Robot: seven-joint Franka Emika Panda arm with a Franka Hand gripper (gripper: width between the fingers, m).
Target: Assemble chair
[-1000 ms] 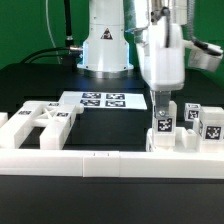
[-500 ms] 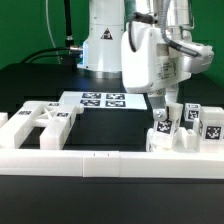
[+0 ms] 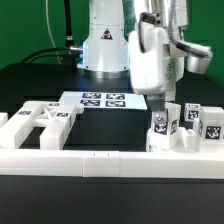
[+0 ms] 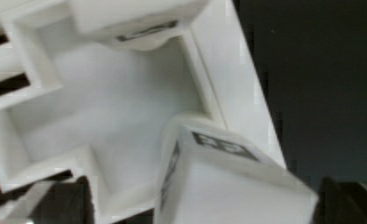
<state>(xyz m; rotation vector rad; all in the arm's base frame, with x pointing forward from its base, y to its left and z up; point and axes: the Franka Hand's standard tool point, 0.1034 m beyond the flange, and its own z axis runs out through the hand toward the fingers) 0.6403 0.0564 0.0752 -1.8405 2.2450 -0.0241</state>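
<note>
The chair lies in loose white parts. A small tagged upright piece stands against the low front wall, and my gripper hangs straight above it, open, its fingers astride the top. Two more tagged blocks stand to the exterior view's right. A flat panel with cut-outs lies at the left. In the wrist view the tagged piece rises between my spread fingers, with my gripper around it, in front of a recessed white panel.
The marker board lies flat on the black table behind the parts. A low white border wall runs along the front. The arm's base stands at the back, with cables to its left.
The jaws have spread and let go of the tagged upright piece. The hand tilted half a second ago and now hangs still a little tilted over the piece, which stays put.
</note>
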